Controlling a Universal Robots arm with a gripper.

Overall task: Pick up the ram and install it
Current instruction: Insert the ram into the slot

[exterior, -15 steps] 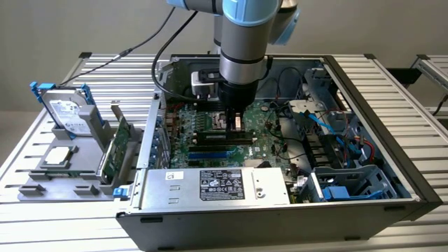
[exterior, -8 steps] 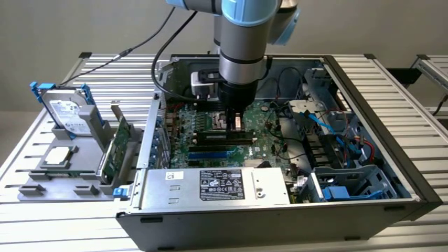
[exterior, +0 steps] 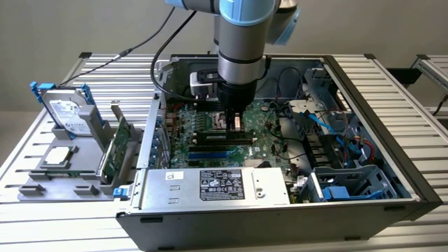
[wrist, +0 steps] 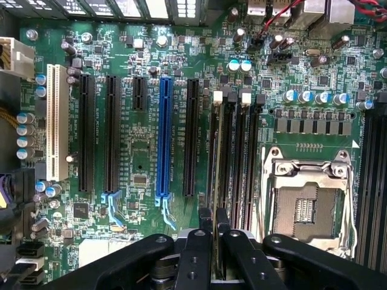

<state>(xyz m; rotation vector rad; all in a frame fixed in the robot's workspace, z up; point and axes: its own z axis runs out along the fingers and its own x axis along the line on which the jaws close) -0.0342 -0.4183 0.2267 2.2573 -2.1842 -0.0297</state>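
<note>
My gripper [exterior: 234, 121] reaches down into the open computer case [exterior: 413, 173], over the motherboard [wrist: 139, 157]. It is shut on the ram [wrist: 218, 157]. In the wrist view the ram shows edge-on as a thin strip running away from between the black fingers [wrist: 205, 220]. The stick lines up with the first of the long black memory slots [wrist: 239, 157], beside the CPU socket [wrist: 308, 199]. I cannot tell whether its lower edge is in the slot or just above it.
Blue [wrist: 163, 139], black and white [wrist: 55, 121] expansion slots lie beside the memory slots. The power supply [exterior: 217, 184] fills the case front, with a drive cage [exterior: 350, 184] and cables at the exterior view's right. Outside, a grey holder [exterior: 66, 168] carries a hard drive [exterior: 66, 113] and an expansion card [exterior: 115, 147].
</note>
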